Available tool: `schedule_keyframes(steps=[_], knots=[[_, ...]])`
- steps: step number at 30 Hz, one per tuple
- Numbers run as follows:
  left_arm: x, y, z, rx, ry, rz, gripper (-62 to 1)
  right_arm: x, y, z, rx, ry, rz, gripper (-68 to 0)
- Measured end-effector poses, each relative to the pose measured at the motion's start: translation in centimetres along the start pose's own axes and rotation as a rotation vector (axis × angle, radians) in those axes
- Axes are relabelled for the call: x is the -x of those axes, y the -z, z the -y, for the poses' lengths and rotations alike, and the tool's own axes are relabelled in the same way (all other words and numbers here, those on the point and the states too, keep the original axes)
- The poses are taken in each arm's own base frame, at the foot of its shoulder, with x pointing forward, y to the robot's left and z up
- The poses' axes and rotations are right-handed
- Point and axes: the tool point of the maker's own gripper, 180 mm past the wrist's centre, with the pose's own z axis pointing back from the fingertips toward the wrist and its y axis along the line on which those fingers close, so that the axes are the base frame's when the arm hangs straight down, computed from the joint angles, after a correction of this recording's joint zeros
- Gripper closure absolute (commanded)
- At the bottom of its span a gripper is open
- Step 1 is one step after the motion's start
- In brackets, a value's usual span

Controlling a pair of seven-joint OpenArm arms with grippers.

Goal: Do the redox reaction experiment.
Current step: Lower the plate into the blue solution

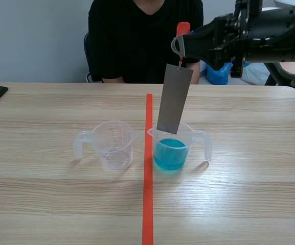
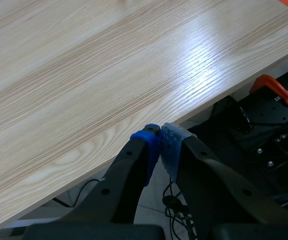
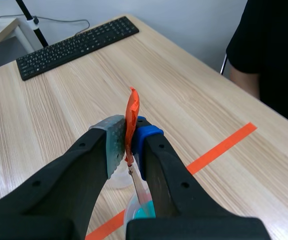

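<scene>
The right jaws are clamped on an orange-red tab (image 3: 132, 117), pinched between their two pads (image 3: 115, 142); the tab's top sticks up past the pad tips. Straight below the jaws, a small hook on the tab carries a grey metal plate (image 1: 174, 97), which hangs free and tilts a little. The plate's lower end sits at the mouth of the blue cup (image 1: 174, 150), directly under the jaws. It looks level with the rim and above the liquid, though I cannot tell whether the edge has touched the blue solution. Beside that cup, on the other side of the tape (image 1: 148, 194), stands the empty cup (image 1: 114, 145), apart from the plate and from both jaws. Farther out from the right jaws are a keyboard (image 3: 79, 44) at the edge of the counter (image 1: 239, 194) and a person (image 1: 144, 35) seated across.

The left jaws are closed on nothing, their pads (image 2: 146, 147) meeting. They hang low off the near edge of the counter, well apart from both cups.

The step in hand appears to be dipping the plate into the blue solution: the plate is lined up but probably not immersed. The next move calls for a straight, slow descent of the right jaws with a firm grip, so the plate slides inside the rim without knocking the light cup or swinging on its hook. It should go deep enough to wet its lower part while the tab keeps dry.
</scene>
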Motion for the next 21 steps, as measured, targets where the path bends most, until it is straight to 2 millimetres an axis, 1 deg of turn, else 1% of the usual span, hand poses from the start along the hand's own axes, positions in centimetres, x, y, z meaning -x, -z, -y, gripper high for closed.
schedule_keyframes(steps=[6,11,14,17,21], knots=[[0.0,0.3,0.3,0.023,-0.026,0.001,-4.0,2.0,0.7,0.0,-0.029,0.047,-0.022,-1.7],[-0.2,0.6,0.2,0.022,-0.027,0.012,-4.0,3.6,1.2,0.5,-0.023,0.112,-0.032,-1.7],[-0.2,0.6,0.2,0.023,-0.027,0.012,-4.0,4.5,1.3,1.1,-0.005,0.145,-0.03,-1.7],[-0.2,0.6,0.2,0.022,-0.027,0.012,-4.0,5.5,1.3,1.7,0.013,0.157,-0.04,-1.7],[-0.2,0.6,0.2,0.022,-0.027,0.012,-4.0,6.3,1.5,2.0,0.032,0.138,-0.051,-1.7]])
